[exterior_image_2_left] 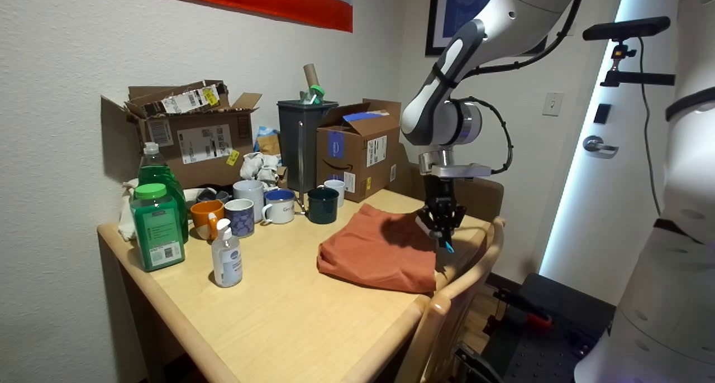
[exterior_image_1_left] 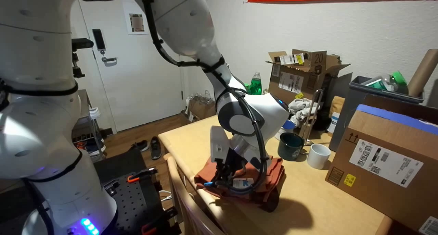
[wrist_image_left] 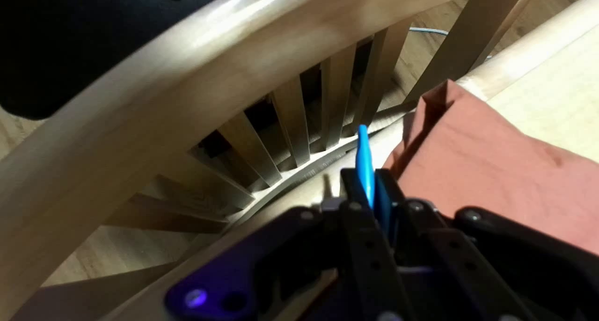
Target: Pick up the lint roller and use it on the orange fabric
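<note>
My tool pinches what I take for the lint roller, blue end slanting out toward the chair, above the chair-side edge of the bench; orange fabric lies just inboard along that edge, so my stroke should head inward.

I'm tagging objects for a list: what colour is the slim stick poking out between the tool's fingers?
Bright blue; the stick shows best in the wrist view.
</note>
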Available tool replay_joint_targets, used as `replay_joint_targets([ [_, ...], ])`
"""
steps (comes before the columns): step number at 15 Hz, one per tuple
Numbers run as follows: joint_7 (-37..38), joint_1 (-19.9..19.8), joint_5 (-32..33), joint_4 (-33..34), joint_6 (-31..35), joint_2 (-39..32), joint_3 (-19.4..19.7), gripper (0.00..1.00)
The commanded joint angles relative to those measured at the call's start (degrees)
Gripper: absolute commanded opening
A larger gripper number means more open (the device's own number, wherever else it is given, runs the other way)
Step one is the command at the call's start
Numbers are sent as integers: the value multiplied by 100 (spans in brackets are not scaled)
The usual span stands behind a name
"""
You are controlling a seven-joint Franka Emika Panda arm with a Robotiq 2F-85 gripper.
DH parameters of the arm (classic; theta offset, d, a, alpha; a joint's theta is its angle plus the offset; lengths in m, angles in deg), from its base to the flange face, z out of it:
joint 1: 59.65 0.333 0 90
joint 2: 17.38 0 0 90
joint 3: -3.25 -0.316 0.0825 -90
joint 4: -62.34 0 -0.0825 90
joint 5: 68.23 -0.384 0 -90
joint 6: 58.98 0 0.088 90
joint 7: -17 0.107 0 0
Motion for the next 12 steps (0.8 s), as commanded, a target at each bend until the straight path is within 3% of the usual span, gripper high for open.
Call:
replay_joint_targets([
  [1,-56,15,-125,315,-77,-435,-49,3],
  [12,81,359,125,847,-49,-1075,-267,3],
])
